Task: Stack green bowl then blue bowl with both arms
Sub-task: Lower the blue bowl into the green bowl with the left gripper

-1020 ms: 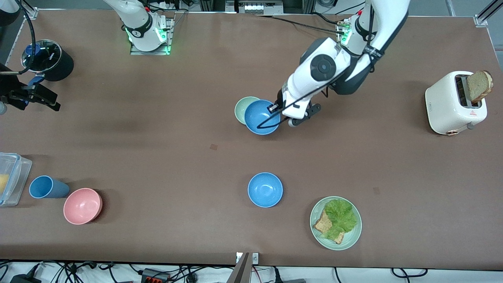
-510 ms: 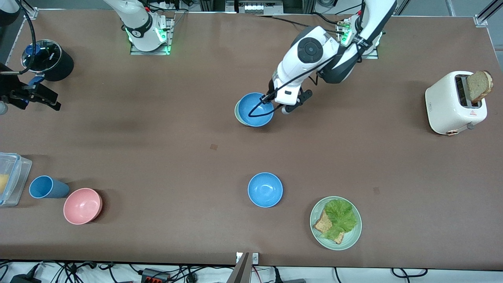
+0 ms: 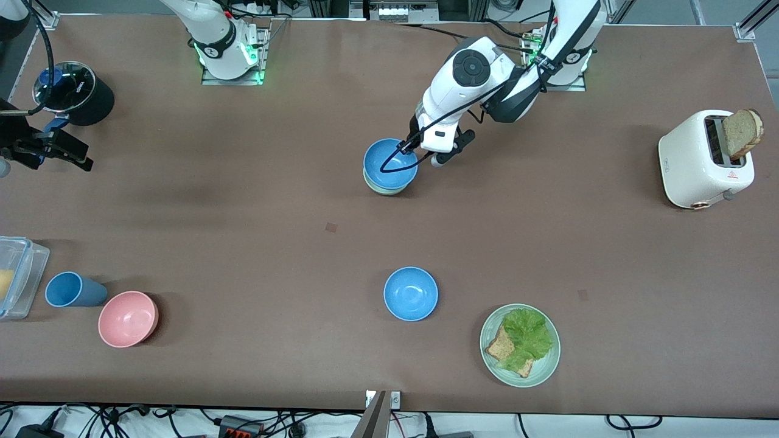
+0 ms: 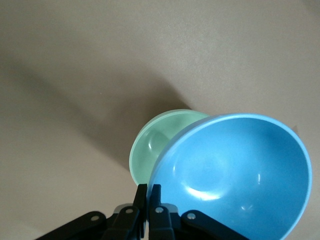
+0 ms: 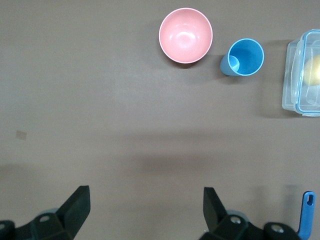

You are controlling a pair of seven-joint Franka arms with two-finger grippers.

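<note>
While the left gripper (image 4: 148, 196) is pinching the rim of the glossy blue bowl (image 3: 390, 163) with its fingers (image 4: 155, 197) shut tight, that bowl is hanging tilted over the pale green bowl (image 4: 150, 150), which is sitting on the matte brown desk (image 3: 243, 243) just under the fingers. Nothing is lying between the two bowls. A second round blue bowl (image 3: 411, 293) and a flat green plate (image 3: 519, 345) of bread and lettuce are sitting well apart from the fingers, nearer the front camera. The right gripper (image 5: 145, 205) is waiting over bare desk with its fingers spread wide, a smooth pink bowl (image 5: 185, 35), a blue cup (image 5: 245, 57) and a clear plastic box (image 5: 302, 80) lying ahead of them.
</note>
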